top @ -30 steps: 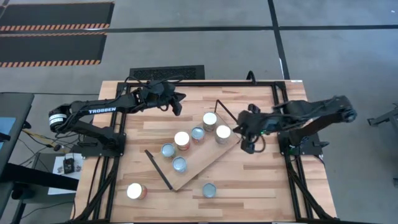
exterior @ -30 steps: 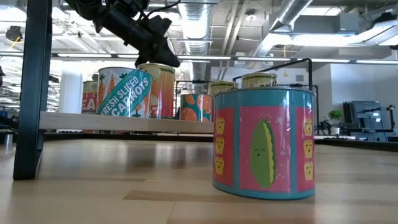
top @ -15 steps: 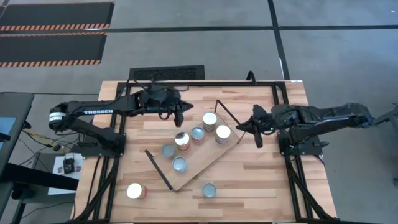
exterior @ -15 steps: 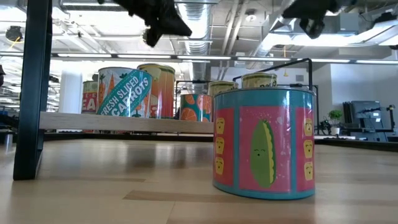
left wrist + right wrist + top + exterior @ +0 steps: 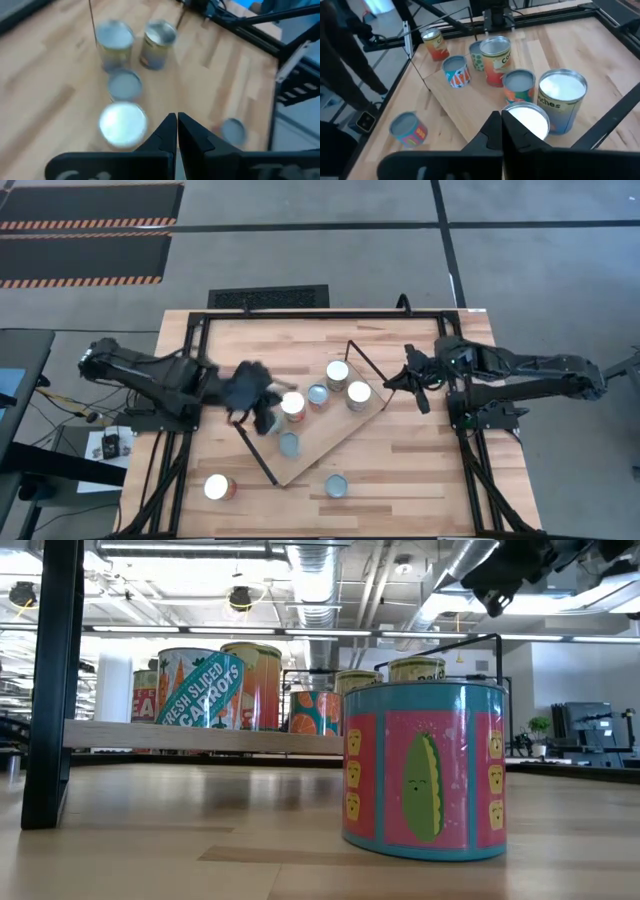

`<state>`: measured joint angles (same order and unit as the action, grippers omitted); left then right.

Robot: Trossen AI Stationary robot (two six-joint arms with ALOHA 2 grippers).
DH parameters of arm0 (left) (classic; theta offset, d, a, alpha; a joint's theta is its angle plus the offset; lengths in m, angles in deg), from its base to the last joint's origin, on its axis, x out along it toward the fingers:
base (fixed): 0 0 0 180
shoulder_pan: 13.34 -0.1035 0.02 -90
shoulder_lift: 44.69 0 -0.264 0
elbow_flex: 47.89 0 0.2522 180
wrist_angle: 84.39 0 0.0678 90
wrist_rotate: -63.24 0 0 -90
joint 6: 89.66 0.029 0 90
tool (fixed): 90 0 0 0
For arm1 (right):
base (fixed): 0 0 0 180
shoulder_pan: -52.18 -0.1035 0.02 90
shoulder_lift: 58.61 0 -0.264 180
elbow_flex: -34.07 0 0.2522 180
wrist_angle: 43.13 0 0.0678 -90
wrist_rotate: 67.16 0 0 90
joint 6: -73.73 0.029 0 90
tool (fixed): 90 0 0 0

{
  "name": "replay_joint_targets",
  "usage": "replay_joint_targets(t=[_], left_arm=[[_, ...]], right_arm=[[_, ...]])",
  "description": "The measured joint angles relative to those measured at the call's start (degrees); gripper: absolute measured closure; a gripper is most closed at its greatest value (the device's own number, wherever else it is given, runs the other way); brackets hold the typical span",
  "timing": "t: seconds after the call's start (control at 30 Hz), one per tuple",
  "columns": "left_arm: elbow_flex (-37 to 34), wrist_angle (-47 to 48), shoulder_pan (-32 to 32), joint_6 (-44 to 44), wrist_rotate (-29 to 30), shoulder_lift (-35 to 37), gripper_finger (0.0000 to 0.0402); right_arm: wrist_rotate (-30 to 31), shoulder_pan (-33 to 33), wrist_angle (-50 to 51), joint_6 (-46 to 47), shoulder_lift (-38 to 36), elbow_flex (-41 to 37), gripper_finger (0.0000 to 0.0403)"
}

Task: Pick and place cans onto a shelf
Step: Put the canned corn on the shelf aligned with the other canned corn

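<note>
Shelf [image 5: 330, 435]: lying slantwise on the table, six cans standing on it, likely already placed.
Loose cans: corn can [image 5: 336, 486] and white-topped can [image 5: 218, 487] off the board, nearer the table's front edge, apparently awaiting pickup.
Left gripper [image 5: 262, 416]: over the shelf's left end, just beside the white-topped shelf can [image 5: 292, 404]; fingers pressed together, holding nothing.
Right gripper [image 5: 423, 392]: off the shelf's right end, near the rightmost shelf can [image 5: 358, 395]; clenched, empty, touching nothing.

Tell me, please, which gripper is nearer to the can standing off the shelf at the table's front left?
Left. The left gripper hovers over the shelf's left end, near that can; the right gripper is beyond the shelf's far end.
</note>
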<state>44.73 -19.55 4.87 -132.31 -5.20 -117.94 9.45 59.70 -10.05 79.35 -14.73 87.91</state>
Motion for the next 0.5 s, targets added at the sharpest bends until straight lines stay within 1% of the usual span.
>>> replay_joint_targets(t=[0.1,0.17,0.23,0.37,0.5], left_arm=[[1.55,5.36,7.12,-10.31,4.64,0.00,0.0401],[2.55,8.97,11.08,-17.35,5.78,-0.77,0.0402],[3.51,12.94,14.65,-23.63,4.91,-2.31,0.0401],[7.49,18.75,20.06,-32.52,0.23,-7.04,0.0401],[13.51,24.20,25.72,-41.82,-0.76,-12.37,0.0401]], right_arm=[[-3.31,2.83,-0.10,-3.01,-0.02,0.00,0.0397],[-5.18,4.68,-0.08,-4.09,0.00,0.00,0.0394],[-7.37,6.36,-0.10,-4.69,0.00,0.00,0.0394],[-10.62,8.66,0.14,-5.79,0.02,0.00,0.0398],[-10.79,9.67,0.12,-6.24,0.02,0.00,0.0398]])
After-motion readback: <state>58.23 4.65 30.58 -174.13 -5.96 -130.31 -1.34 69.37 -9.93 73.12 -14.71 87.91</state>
